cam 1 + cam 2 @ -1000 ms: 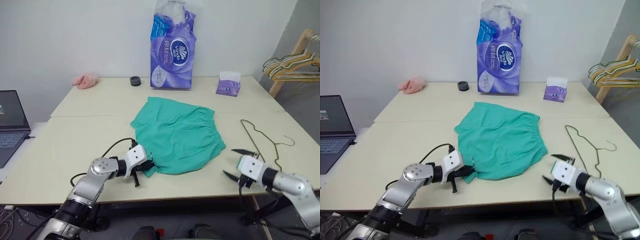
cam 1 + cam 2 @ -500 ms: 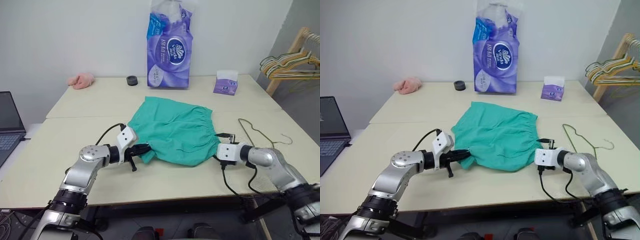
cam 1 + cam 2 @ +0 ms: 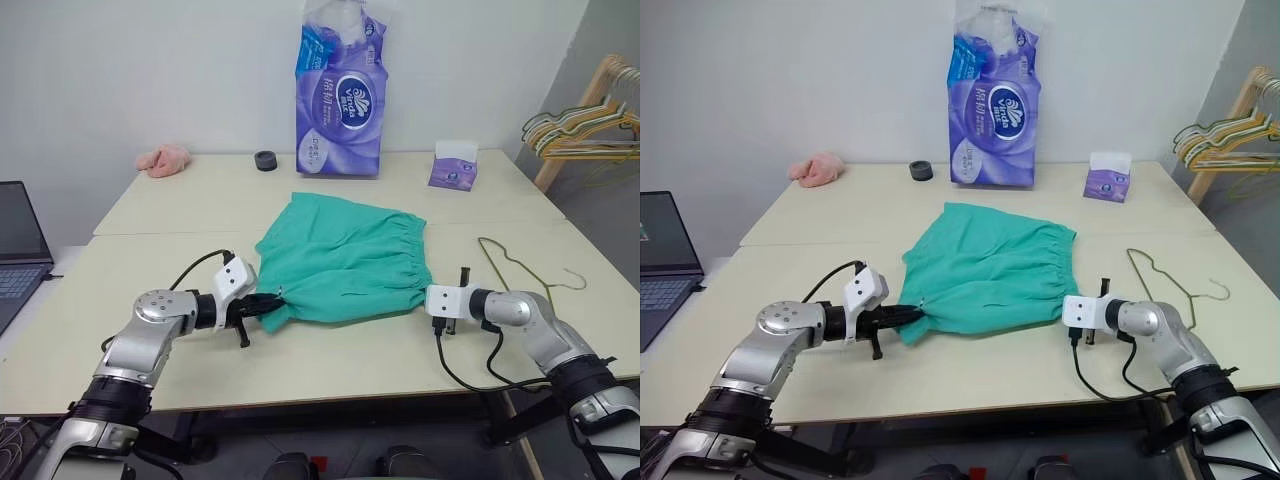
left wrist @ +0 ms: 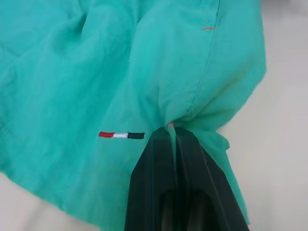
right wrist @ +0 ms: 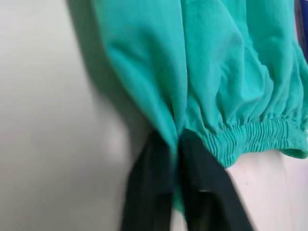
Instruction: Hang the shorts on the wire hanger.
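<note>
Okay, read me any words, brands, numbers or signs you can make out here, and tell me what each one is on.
"Vinda": brand oval on the tall purple tissue pack.
Chinese characters above that oval: too small to read.
Small purple tissue box: print too small to read.
Shorts: red, white and black stitched bar, no letters.
Laptop: nothing legible.

The gathered-waist cloth shorts [image 3: 345, 262] were a plain teal green, and close beside the left tool's [image 4: 172, 129] black fingers [image 4: 156, 159] a small stitched bar ran red, white and black, with a short orange stitch farther off. The right tool [image 5: 177, 140] was black too, its housing white. The thin bare wire hanger [image 3: 520, 268] beyond the right tool was dull olive grey. The flat desk [image 3: 330, 360] was pale cream. Far from both tools stood a tall purple and blue tissue pack [image 3: 340, 95] with white lettering, a small purple tissue box [image 3: 452, 166], a pink cloth lump [image 3: 164, 159], and a dark grey ring [image 3: 265, 161].
</note>
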Controlling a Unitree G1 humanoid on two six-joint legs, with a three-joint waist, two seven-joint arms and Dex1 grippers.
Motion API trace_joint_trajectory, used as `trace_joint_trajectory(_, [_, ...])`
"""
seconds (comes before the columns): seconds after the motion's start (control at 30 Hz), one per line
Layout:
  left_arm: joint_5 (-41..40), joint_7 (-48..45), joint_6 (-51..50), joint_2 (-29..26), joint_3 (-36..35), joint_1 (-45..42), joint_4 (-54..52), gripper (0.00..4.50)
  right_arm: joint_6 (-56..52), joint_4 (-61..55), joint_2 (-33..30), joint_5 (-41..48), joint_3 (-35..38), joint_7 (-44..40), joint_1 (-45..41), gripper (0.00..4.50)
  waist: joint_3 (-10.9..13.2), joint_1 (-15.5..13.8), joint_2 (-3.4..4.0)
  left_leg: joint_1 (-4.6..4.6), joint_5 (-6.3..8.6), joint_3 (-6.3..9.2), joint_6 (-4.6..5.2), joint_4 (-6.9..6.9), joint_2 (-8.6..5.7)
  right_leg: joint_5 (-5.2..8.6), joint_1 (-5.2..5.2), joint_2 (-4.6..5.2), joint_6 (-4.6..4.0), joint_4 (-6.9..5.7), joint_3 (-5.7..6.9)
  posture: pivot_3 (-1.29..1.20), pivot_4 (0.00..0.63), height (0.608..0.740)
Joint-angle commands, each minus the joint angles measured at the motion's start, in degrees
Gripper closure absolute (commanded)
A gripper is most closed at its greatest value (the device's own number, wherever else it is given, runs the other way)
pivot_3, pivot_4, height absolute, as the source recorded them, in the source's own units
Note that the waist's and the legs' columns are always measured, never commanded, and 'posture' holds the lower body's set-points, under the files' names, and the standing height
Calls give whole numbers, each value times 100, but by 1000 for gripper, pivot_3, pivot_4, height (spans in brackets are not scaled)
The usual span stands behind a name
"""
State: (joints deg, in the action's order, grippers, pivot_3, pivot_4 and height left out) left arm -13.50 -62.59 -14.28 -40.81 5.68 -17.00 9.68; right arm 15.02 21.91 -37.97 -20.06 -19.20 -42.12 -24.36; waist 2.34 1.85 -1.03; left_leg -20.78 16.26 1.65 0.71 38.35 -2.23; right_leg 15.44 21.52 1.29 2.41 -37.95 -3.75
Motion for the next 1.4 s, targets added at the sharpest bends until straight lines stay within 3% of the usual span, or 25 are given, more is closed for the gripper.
trace_joint_trajectory(0.03, [-38,-335,97,-257,-93,43,-134,4500,-103,-543,-69,289,173,-298,-47,4474,0,-1,1,0,0,0,0,-2,0,0,2,0,0,-1,0,-15,10,740])
trace_joint_trajectory(0.27, [-206,-1386,-173,-970,98,738,-771,4500,-820,-2090,-444,840,272,-1123,561,4474,3,-8,5,-8,2,1,-3,-30,3,5,24,1,-8,-3,3,-16,17,740])
trace_joint_trajectory(0.43, [-525,-2021,-618,-1643,259,1779,-1892,4500,-1425,-3392,-1204,1366,402,-1932,1392,4474,8,-17,7,-10,13,1,-13,-35,4,23,26,7,-16,-2,6,-22,17,740])
trace_joint_trajectory(0.6, [-798,-2175,-894,-1876,222,2382,-2533,4500,-1934,-4067,-1776,1758,540,-2439,1877,4474,19,-27,9,1,12,0,-12,-25,10,51,15,7,-6,-3,15,-28,19,740])
trace_joint_trajectory(1.0, [-905,-1980,-1240,-1793,439,2437,-2793,4500,-2770,-4655,-1995,1998,410,-2802,1953,4474,40,-29,4,3,12,-3,-13,-27,18,56,15,1,-8,-1,20,-35,24,740])
trace_joint_trajectory(1.1, [-976,-1884,-1447,-1742,415,2338,-2845,3868,-2862,-4783,-2098,2035,451,-2914,1969,3904,49,-29,2,2,12,-3,-13,-27,19,57,17,1,-8,-2,22,-35,26,740])
trace_joint_trajectory(1.4, [-1289,-1713,-1863,-1683,248,2162,-3138,1188,-2997,-4956,-2615,2564,1091,-3232,1984,861,98,-33,-2,2,12,-3,-13,-26,19,57,18,1,-7,-1,22,-27,27,740])
